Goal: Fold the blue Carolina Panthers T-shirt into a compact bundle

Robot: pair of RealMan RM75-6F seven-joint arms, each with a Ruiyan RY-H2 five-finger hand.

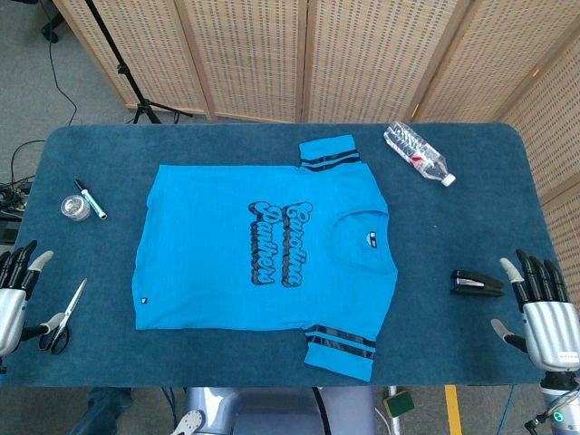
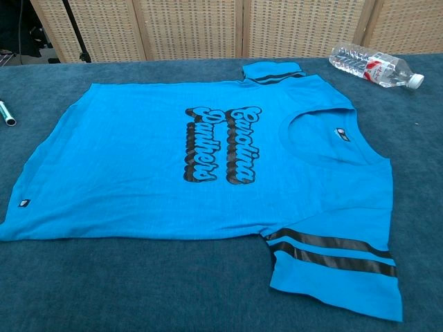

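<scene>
Lying flat mid-table, Panthers T-shirt (image 1: 263,249) runs collar-right, hem-left; left hand (image 1: 16,290) and right hand (image 1: 544,313) wait at opposite table edges, fingers spread, empty, right hand nearer the sleeves.

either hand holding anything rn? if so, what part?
Nothing held. Left hand and right hand sit open at the table edges, fingers spread, both clear of the T-shirt, which lies flat.

- From the head view we look steeply down on the whole table (image 1: 272,362) toward the far screens (image 1: 362,54)
- Our chest view sits lower and nearer, looking across the shared T-shirt (image 2: 173,159) and bottle (image 2: 374,66)
</scene>
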